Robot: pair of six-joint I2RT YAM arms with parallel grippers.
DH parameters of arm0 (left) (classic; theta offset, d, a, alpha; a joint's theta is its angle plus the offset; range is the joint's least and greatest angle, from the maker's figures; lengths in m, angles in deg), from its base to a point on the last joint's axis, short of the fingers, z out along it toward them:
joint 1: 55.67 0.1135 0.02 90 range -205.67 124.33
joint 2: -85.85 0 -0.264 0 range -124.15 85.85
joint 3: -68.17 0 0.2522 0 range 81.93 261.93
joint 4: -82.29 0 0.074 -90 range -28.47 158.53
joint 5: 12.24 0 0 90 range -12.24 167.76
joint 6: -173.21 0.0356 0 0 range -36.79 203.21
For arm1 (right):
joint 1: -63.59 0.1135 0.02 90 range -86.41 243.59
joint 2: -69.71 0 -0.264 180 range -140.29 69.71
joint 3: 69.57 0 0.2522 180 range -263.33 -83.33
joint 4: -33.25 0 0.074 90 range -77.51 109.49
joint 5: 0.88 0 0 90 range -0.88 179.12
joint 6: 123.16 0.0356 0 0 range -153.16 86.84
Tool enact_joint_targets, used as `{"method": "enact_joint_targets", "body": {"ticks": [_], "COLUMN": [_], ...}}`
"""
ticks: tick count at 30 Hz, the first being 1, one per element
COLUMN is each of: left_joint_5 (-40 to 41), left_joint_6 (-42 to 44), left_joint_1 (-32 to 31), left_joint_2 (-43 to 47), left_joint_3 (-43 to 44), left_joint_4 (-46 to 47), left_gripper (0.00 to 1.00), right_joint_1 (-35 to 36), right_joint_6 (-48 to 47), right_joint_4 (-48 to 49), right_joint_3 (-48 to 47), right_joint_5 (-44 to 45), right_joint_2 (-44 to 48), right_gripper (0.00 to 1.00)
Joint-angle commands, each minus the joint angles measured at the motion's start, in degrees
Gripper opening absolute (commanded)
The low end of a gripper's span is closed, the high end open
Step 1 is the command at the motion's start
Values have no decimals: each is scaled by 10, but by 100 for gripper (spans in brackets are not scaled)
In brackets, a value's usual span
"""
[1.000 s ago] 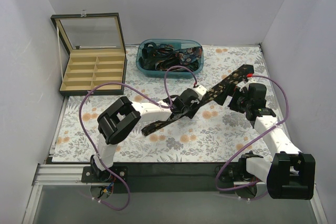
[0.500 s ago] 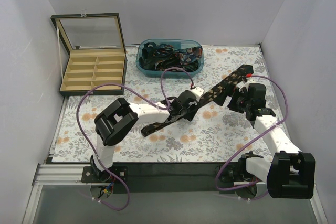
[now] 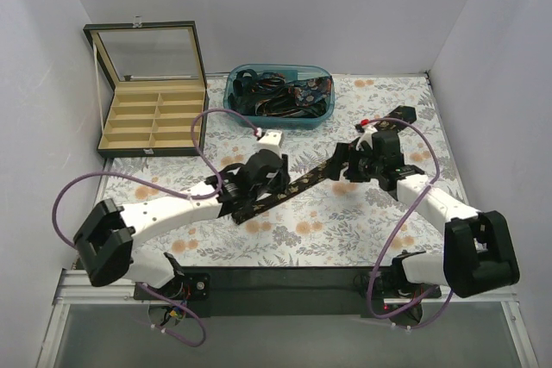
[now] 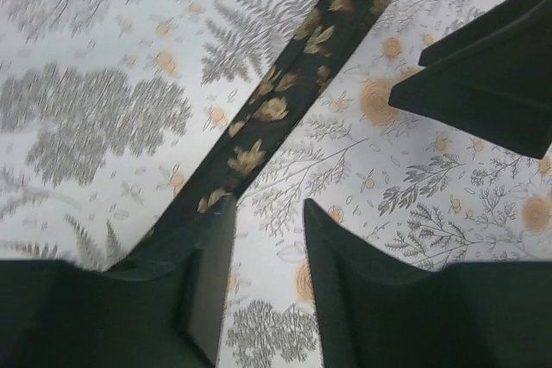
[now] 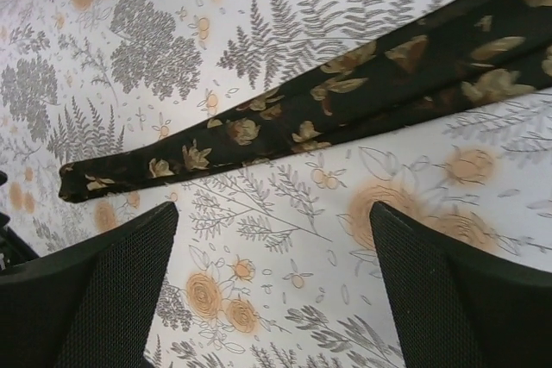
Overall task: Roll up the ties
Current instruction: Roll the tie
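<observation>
- Tie (image 3: 297,185) lies flat, stretched diagonally across your mat (image 3: 302,234).
- Your left gripper (image 4: 267,206) is well above the mat, fingers a bit apart, nothing between them.
- Right gripper (image 5: 274,209) hovers over the tie, spread wide, gripping nothing.

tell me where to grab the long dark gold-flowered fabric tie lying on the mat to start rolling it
The long dark gold-flowered fabric tie lies flat and straight on the floral mat, no edge raised, so probably take its narrow tip from straight above, jaws straddling its width.
</observation>
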Motion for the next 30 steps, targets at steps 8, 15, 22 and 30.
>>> {"method": "enact_joint_targets", "body": {"ticks": [8,15,22,30], "left_joint_5": [23,21,16,-4], "left_joint_6": [-151,-161,-169,-183], "left_joint_1": [67,85,93,94], "left_joint_2": [122,127,126,93], "left_joint_3": [-150,-182,-206,-225], "left_joint_4": [-125,-135,-135,-128], "left_gripper": [17,13,13,13], "right_joint_1": [71,71,55,1], "right_joint_6": [1,-13,-18,-19], "right_joint_4": [101,123,152,174], "right_joint_3": [-61,-78,-72,-62], "right_joint_5": [-7,5,15,14], "right_joint_2": [-111,-171,-221,-264], "right_gripper": [60,42,31,28]}}
